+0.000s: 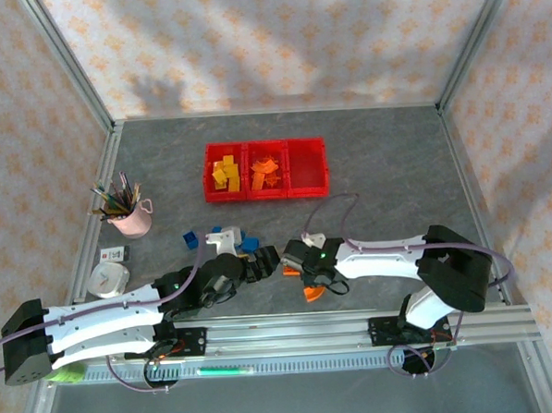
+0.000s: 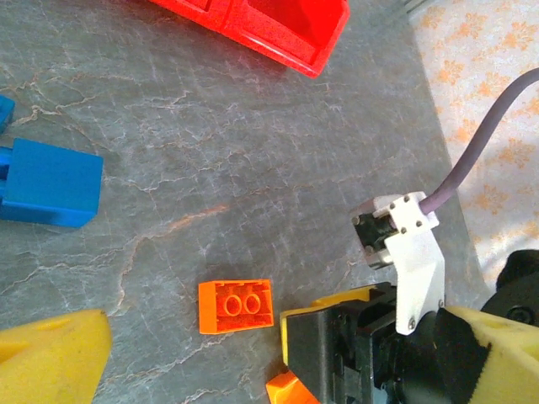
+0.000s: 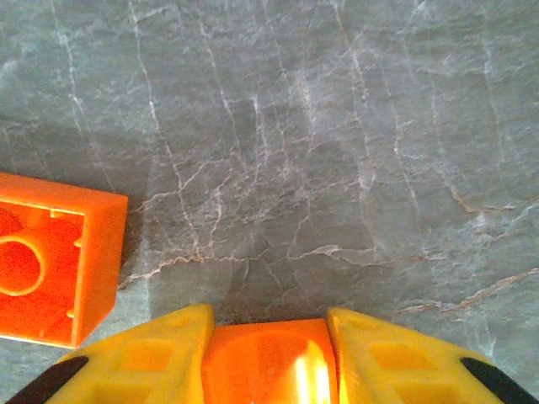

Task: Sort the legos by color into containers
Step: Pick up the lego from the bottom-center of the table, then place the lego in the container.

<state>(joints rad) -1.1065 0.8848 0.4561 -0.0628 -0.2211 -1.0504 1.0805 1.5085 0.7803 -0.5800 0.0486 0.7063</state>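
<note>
Two states: left pincer (image 1: 263, 263) wide open and empty, right pincer (image 3: 268, 328) tight around an orange lego (image 3: 269, 364).

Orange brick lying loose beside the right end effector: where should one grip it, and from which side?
Probably from straight above, closing on the two long flat sides of the orange brick. It lies flat, hollow side up, with bare table along both those sides.

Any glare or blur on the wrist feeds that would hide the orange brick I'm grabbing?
Right wrist: a white glare streak on the orange brick between the right hand's fingers, which look soft, while the table veins are sharp. Left wrist: the loose orange brick is crisp, no glare.
</note>
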